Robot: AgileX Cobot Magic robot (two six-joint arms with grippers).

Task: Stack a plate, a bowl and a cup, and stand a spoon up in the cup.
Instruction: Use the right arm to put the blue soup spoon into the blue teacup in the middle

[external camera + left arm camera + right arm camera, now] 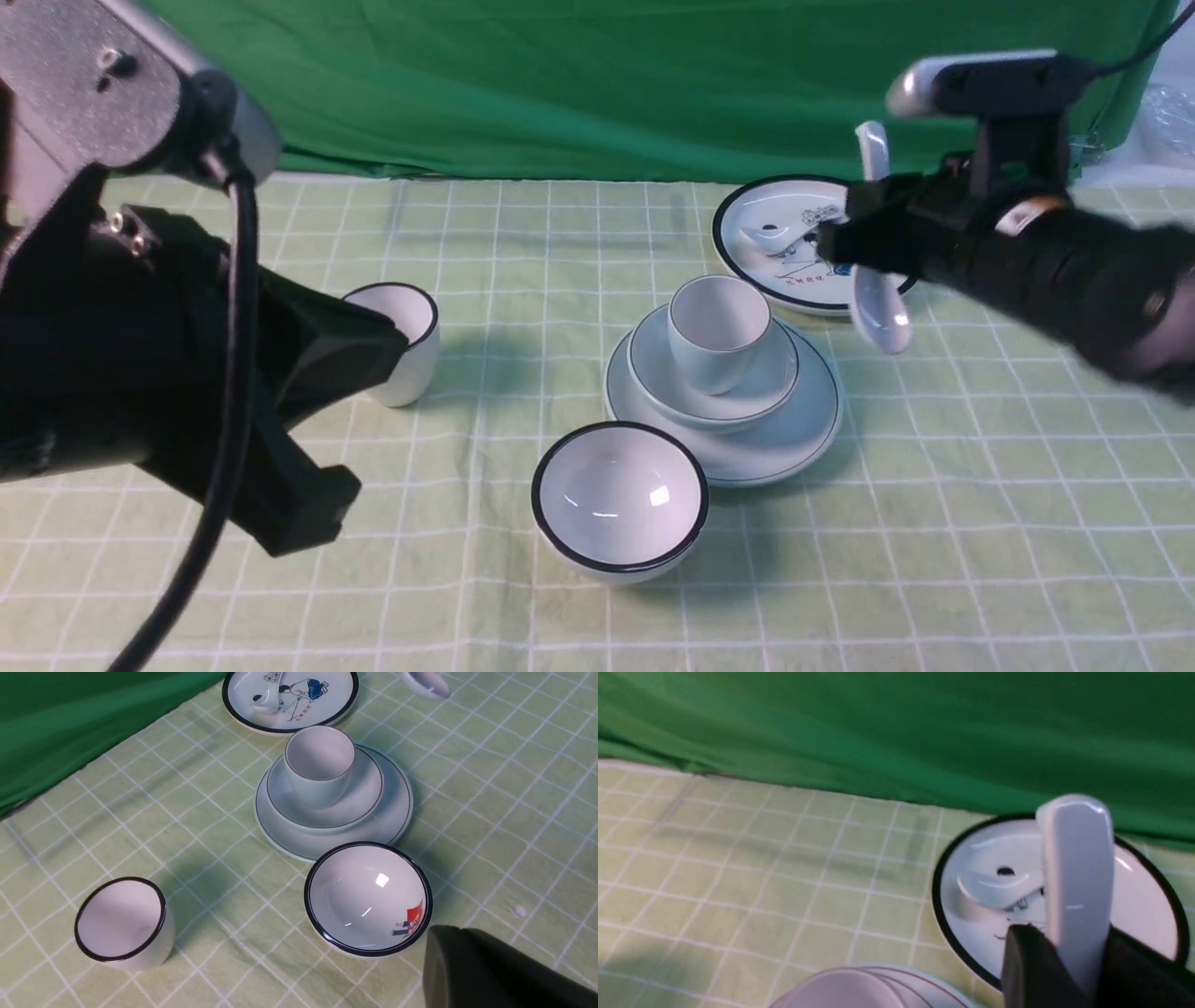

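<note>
Left gripper (359,350): jaws pressed together, idle beside the black-rimmed cup (408,315), clear of the work. Black-rimmed bowl (619,499) sits unused in front of the stack.

Stack: plate (794,431), bowl (767,381) and cup (719,329), widest lowest for stability.

Right gripper (854,247) pinches the spoon (882,317) by its handle. The scoop hangs down, aloft just right of the cup, presumably oriented for standing.

Count: plates 2, bowls 2, cups 2, spoons probably 2 (one indistinct on the cartoon plate (747,210)).

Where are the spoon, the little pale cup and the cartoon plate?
spoon (882,317), front view, its scoop.
cup (714,369), front view, its outer wall.
cartoon plate (761,201), front view, bare inner face.
</note>
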